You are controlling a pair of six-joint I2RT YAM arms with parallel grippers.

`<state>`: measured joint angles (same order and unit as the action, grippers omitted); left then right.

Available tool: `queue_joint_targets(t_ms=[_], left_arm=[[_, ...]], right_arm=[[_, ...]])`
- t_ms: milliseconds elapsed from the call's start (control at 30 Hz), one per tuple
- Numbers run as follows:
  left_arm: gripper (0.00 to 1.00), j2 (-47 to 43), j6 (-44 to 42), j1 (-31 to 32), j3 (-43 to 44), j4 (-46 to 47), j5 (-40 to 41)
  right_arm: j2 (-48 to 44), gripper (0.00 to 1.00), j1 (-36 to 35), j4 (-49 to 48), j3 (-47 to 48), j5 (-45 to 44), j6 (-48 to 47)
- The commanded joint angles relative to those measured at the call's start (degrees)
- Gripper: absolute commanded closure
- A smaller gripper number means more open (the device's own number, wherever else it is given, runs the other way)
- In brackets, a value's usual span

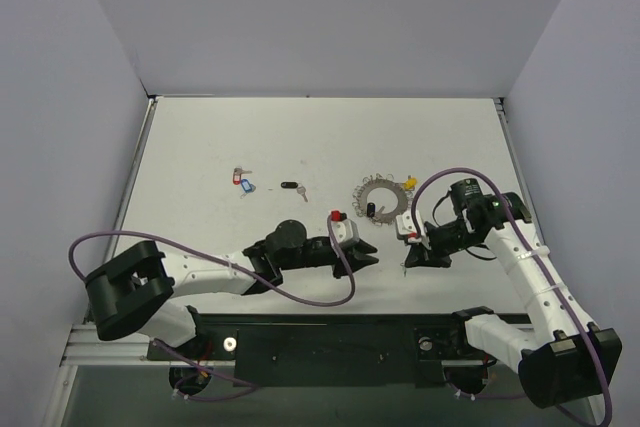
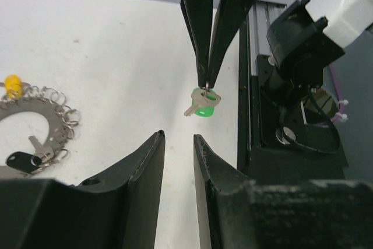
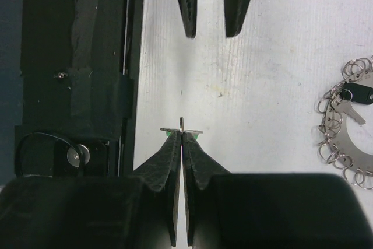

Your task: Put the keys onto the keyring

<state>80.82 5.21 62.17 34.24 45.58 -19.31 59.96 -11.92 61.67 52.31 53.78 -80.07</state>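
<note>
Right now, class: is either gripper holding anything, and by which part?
The right gripper pinches the green key by the small metal loop at its head. The left gripper is open and holds nothing.

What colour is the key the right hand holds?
Green. The key shows best in the left wrist view.

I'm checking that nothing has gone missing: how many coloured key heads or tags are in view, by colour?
black keys: 2
red key: 1
blue key: 1
green key: 1
yellow tag: 1
Total: 6
</note>
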Motion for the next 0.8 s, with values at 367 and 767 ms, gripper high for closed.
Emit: queue_joint_targets(t_ms=[367,767], left_arm=[[0.67,11.55,0.06,4.98,5.31,13.74,1.90],[0.67,15.25,-1.70,5.77,5.66,18.39,6.48]], right_arm=[[-0.73,1.00,4.01,3.54,-0.72,4.49,-0.26],[-0.81,1.00,4.36,3.81,-0.72,5.72,-0.08]])
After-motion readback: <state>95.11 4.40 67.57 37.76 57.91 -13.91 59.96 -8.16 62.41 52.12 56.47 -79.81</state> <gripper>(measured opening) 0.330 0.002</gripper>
